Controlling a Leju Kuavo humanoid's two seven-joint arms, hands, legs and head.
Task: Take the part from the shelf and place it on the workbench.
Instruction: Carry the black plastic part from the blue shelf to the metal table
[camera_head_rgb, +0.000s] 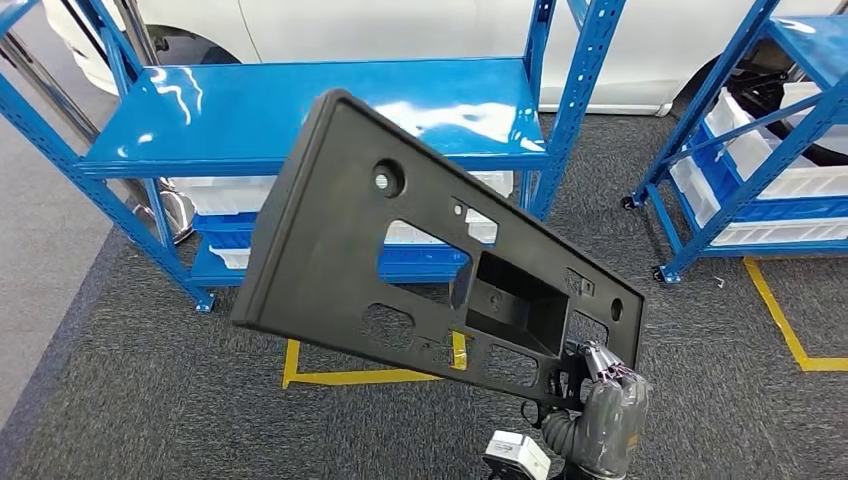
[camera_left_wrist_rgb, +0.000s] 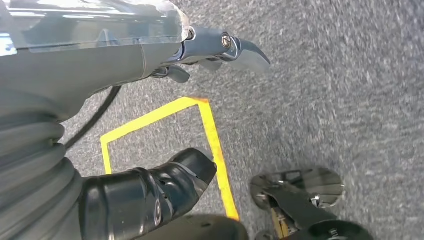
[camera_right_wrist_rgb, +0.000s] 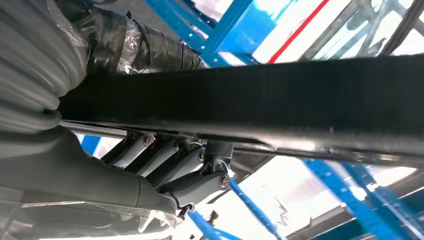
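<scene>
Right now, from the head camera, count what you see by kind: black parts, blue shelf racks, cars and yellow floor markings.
Black part, held by the right hand: 1
Blue shelf racks: 2
White car: 1
Yellow floor markings: 2
Total: 6

No readable text, label, brand or number is showing anywhere: nothing on the black plastic part (camera_head_rgb: 400, 240), the blue shelf (camera_head_rgb: 300, 110) or the grey carpet (camera_head_rgb: 150, 400).
</scene>
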